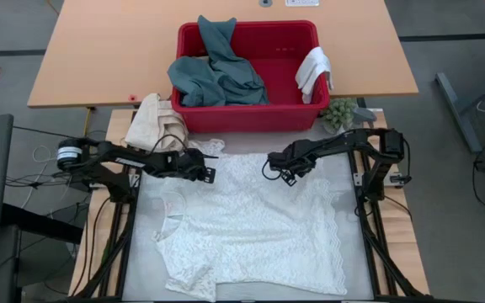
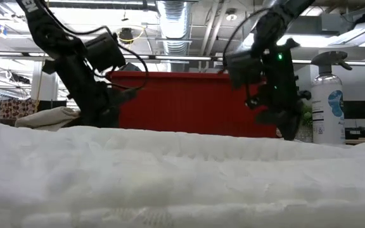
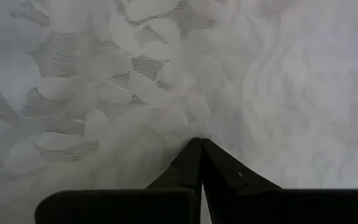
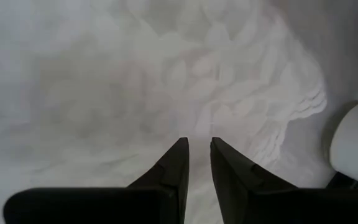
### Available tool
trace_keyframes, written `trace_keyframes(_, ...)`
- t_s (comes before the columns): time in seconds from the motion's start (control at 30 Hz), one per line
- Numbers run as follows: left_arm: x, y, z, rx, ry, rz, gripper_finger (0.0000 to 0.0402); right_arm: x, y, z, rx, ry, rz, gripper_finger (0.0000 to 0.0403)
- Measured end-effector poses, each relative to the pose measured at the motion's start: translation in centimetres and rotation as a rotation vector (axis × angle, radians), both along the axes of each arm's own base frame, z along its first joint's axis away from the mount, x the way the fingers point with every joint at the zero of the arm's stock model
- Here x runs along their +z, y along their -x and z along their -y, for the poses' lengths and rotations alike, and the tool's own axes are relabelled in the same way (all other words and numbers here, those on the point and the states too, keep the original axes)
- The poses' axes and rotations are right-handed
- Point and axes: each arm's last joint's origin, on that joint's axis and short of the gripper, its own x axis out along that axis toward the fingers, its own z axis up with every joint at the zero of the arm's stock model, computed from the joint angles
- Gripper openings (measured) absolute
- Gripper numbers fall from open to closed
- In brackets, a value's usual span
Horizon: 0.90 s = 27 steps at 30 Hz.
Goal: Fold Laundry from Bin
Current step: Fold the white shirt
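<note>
A white lace garment point(image 1: 251, 227) lies spread flat over the near half of the table. Behind it stands the red bin point(image 1: 247, 119), holding a teal-green garment point(image 1: 217, 71); a small white cloth point(image 1: 312, 71) hangs over its right rim. My left gripper point(image 1: 207, 172) point(image 3: 201, 143) is shut, its tips down at the garment's far left part. My right gripper point(image 1: 278, 172) point(image 4: 197, 142) is down over the garment's far right part, near the far edge, its fingers a narrow gap apart with lace between them. My left gripper points its shut fingertips point(image 3: 194, 155) steeply down at the lace; I cannot tell whether they touch it. My right gripper comes from above, slanting down, and is part open at the lace point(image 4: 197, 127) near the garment's scalloped far edge point(image 4: 300, 102). One layer or several, I cannot tell. The cloth puckers ahead of the tips and lies on the table.
A cream bundled canvas cloth point(image 1: 150, 119) lies left of the bin's front corner. A small green plant-like thing point(image 1: 340, 114) sits at its right corner. A spray bottle point(image 2: 327, 107) stands at the far right in the low view. Frame rails run along both table sides.
</note>
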Motion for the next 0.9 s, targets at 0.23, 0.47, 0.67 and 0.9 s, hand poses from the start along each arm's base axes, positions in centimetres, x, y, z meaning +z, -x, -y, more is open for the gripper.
trace_keyframes(0.23,-0.2,-0.1,-0.8,0.014,-0.001,0.021,0.0,-1.3,1.5,1.4,-0.023,-0.025,-0.05,0.0093)
trace_keyframes(0.47,0.2,0.1,-1.7,0.054,-0.004,0.046,0.0,-1.3,1.9,3.0,-0.023,-0.02,-0.055,0.0093)
trace_keyframes(0.67,2.3,0.2,-1.7,0.051,-0.037,0.129,0.0,-0.7,2.1,3.3,-0.036,-0.012,-0.03,0.0093)
trace_keyframes(0.9,6.0,0.7,-1.6,0.046,-0.125,0.254,0.0,1.8,2.6,3.1,-0.035,0.023,0.072,0.0093)
